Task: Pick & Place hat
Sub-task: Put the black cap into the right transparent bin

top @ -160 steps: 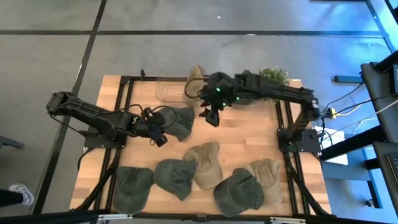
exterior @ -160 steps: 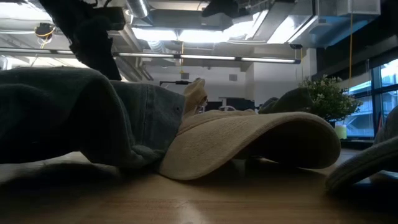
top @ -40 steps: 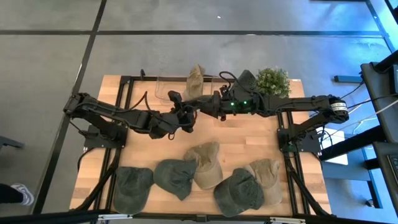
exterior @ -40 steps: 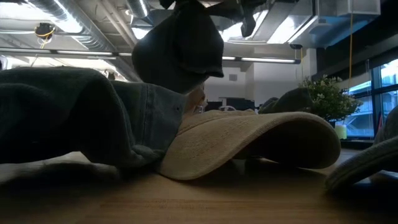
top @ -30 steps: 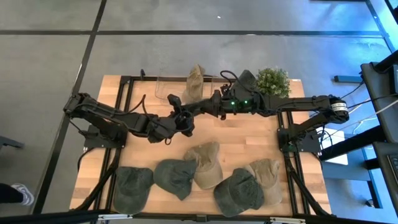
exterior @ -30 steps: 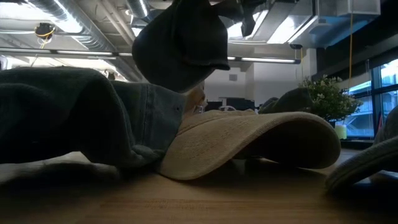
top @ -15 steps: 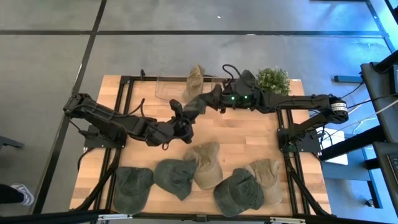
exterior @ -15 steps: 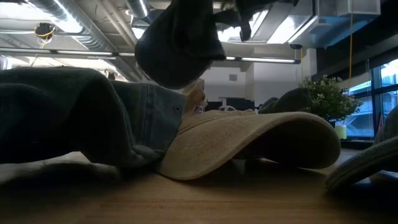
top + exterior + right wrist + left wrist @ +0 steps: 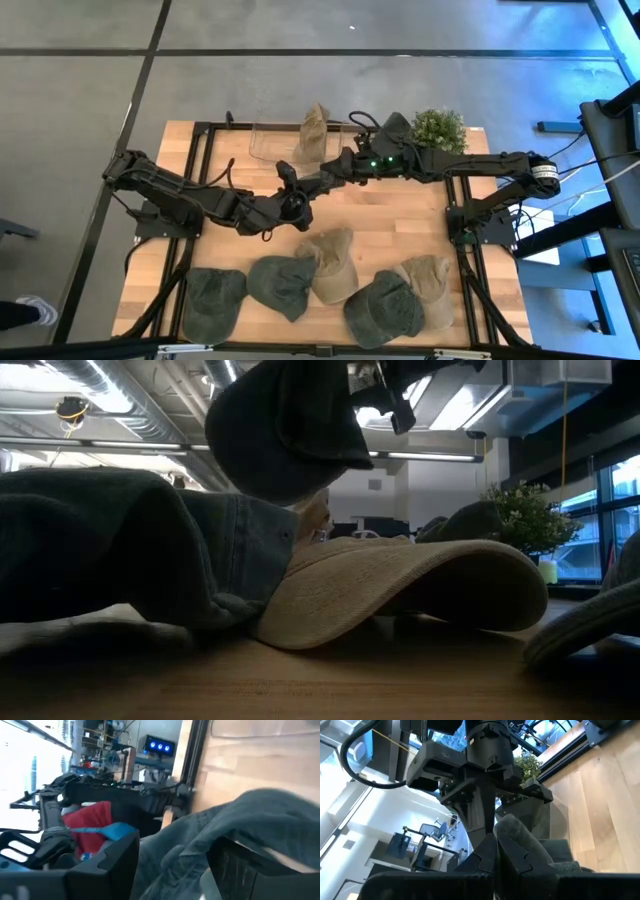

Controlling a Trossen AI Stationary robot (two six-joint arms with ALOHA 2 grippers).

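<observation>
Overhead, hat (image 9: 285, 430) crown-down, brim rightward

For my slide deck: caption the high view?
The left gripper holds one dark hat above the table.

Hat (image 9: 285, 425): dark grey-green cloth cap, soft and crumpled, held aloft above the middle of the bench (image 9: 400, 215), clear of its surface, hanging between the two arms. Crown sags downward; brim juts to one side in the low view. Denim-like fabric folds show in the right wrist view (image 9: 240, 825).
</observation>
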